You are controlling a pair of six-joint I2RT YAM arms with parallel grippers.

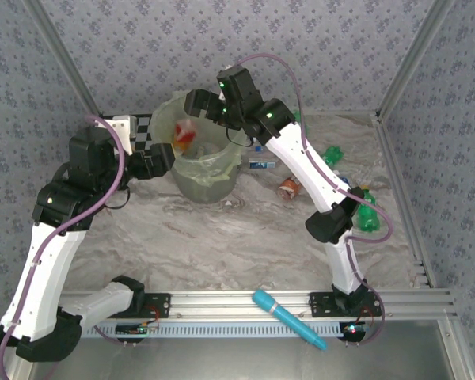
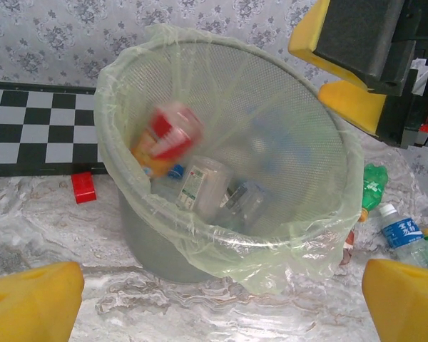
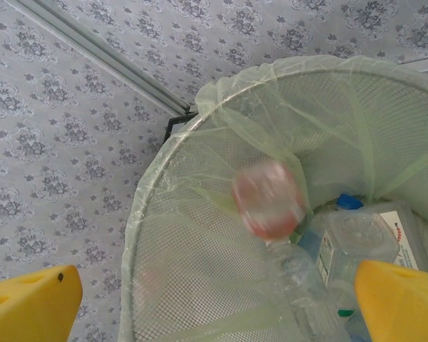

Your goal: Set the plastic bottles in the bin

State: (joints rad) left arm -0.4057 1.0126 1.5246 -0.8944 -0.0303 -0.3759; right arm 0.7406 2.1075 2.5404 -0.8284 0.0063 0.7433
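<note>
While the left claw (image 2: pixel 217 299) and right claw (image 3: pixel 215 303) gape wide, a red block (image 2: pixel 83 187) sits beside the bin (image 2: pixel 153 249).

I see my right tool (image 1: pixel 199 104) over the bin (image 1: pixel 214 186). A blurry red bottle (image 1: pixel 184 133) is at the bin's mouth. My left tool (image 1: pixel 160 161) is just beside the bin. On the desk (image 1: pixel 222 245), at the right, lie green bottles (image 1: pixel 366 212).

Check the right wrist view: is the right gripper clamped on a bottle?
No: the right gripper is open, its fingers wide apart, and the blurred red-labelled bottle in the bin touches neither.
</note>
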